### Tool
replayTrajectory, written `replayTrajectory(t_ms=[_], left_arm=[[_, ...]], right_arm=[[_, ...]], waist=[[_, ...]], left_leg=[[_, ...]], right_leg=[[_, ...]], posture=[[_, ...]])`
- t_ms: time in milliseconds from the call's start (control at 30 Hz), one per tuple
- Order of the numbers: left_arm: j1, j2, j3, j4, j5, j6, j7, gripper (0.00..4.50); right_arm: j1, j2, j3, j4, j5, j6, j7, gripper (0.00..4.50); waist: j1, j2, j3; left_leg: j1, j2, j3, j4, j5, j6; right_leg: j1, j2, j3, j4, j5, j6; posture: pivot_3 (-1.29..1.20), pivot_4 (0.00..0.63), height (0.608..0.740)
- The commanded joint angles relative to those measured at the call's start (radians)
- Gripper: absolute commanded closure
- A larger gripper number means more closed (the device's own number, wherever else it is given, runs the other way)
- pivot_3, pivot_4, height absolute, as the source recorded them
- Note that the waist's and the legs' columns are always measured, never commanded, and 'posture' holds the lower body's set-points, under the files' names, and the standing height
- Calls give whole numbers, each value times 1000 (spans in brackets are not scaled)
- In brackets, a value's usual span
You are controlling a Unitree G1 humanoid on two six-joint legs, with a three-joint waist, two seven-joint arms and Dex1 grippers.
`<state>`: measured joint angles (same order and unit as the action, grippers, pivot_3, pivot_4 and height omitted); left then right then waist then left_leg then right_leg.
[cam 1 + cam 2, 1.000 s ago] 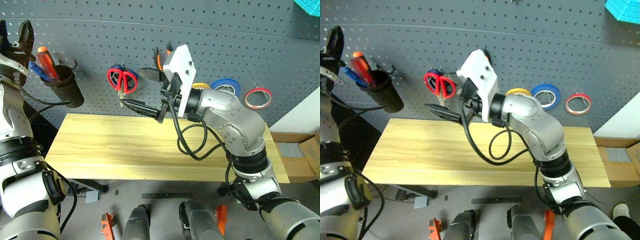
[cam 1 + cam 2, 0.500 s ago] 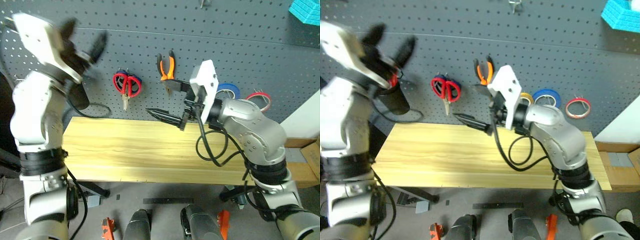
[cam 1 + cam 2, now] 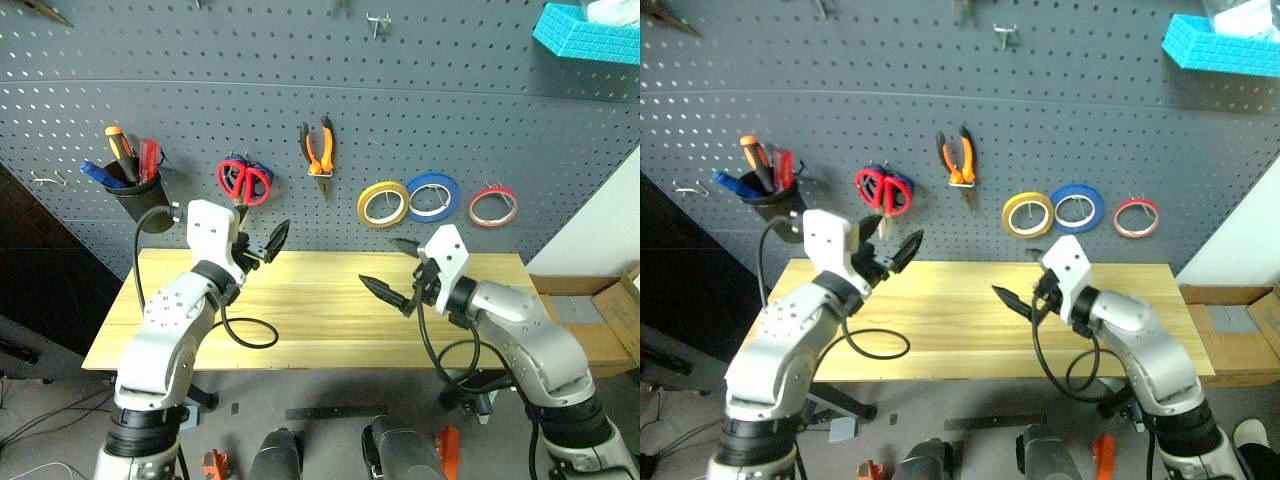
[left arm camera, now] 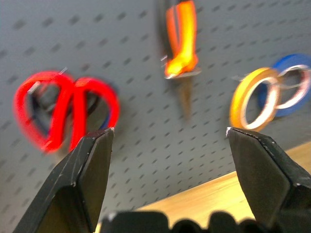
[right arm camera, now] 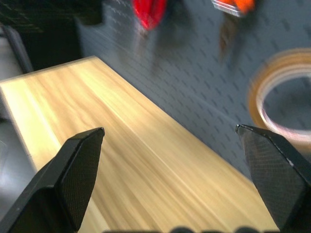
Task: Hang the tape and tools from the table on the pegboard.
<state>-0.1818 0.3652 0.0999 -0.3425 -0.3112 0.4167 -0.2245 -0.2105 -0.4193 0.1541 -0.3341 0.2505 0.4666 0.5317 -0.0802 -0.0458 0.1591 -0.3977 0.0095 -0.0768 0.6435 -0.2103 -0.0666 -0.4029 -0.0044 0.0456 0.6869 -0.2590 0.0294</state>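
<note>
On the pegboard (image 3: 480, 110) hang the yellow tape (image 3: 384, 204), the orange-and-black pliers (image 3: 320, 145) and the red-handled scissors (image 3: 244, 180). The red-handled screwdriver (image 3: 148, 160) stands in a black cup (image 3: 138, 198) on the board. My left gripper (image 3: 258, 243) is open and holds nothing, over the back left of the table (image 3: 300, 320), pointing at the board. Its wrist view shows the scissors (image 4: 65, 111), pliers (image 4: 181, 43) and yellow tape (image 4: 252, 99) between its fingers (image 4: 92, 165). My right gripper (image 3: 392, 268) is open and holds nothing, over the table's right part.
A blue tape roll (image 3: 432, 195) and a red tape roll (image 3: 494, 206) hang right of the yellow one. The cup also holds an orange-handled screwdriver (image 3: 118, 140). A turquoise box (image 3: 585, 30) sits high at the right. A cardboard box (image 3: 605, 310) stands beside the table's right end.
Both arms have come down from the pegboard to just above the table. The left gripper has left the cup and moved right; the right gripper has moved right. The camera has shifted too.
</note>
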Motion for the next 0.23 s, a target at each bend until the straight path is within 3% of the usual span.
replayTrajectory(t_ms=[33, 233], left_arm=[[81, -44, 40, 89, 33, -92, 25, 531], [169, -77, 59, 224, 85, -197, 31, 531]], right_arm=[[34, 36, -27, 157, -98, -192, -86, 0], [40, 88, -106, 428, -151, -366, -185, 0]], waist=[[-1, 4, -14], [0, 7, -26]], left_leg=[[0, 0, 1, 0, 0, 0], [1, 0, 2, 0, 0, 0]], right_leg=[[0, 0, 1, 0, 0, 0], [1, 1, 2, 0, 1, -1]], posture=[[-48, 61, 740], [-35, 31, 740]])
